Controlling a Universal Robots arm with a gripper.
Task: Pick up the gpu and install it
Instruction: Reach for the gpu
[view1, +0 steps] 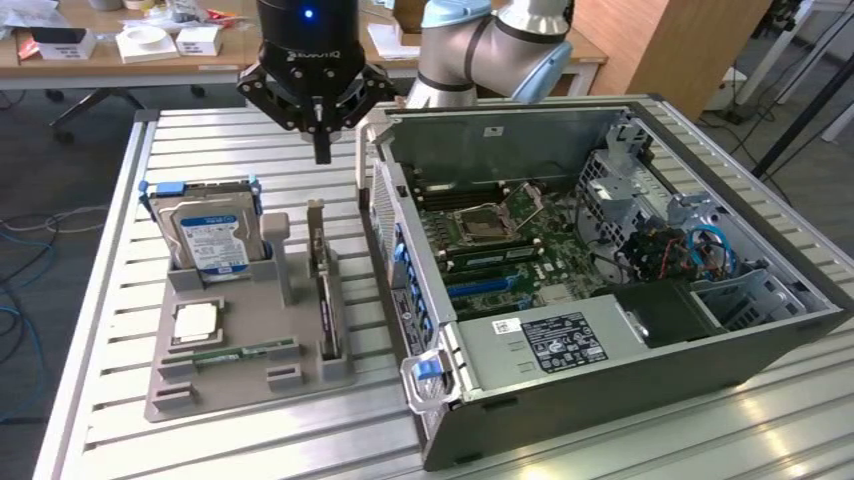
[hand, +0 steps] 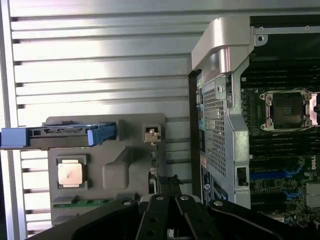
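Note:
The gpu (view1: 326, 295) is a thin black card standing on edge in a slot of the grey holder (view1: 254, 385), with its pale bracket end toward the back of the table. My gripper (view1: 322, 152) hangs above the gpu near that bracket end, shut with its fingers pressed to a point and nothing between them. In the wrist view the gpu (hand: 154, 150) is seen edge-on, running from the bracket down to the gripper (hand: 168, 212). The open computer case (view1: 747, 345) lies beside the holder on the exterior view's right, its motherboard (view1: 514, 245) exposed.
The holder also carries an upright silver hard drive (view1: 207, 235) with blue rails, a processor chip (view1: 196, 320) and a green memory stick (view1: 234, 352). The case's raised side wall (view1: 400, 250) stands right beside the gpu. A slatted metal table (view1: 120, 250) is underneath; a cluttered desk (view1: 147, 45) stands behind.

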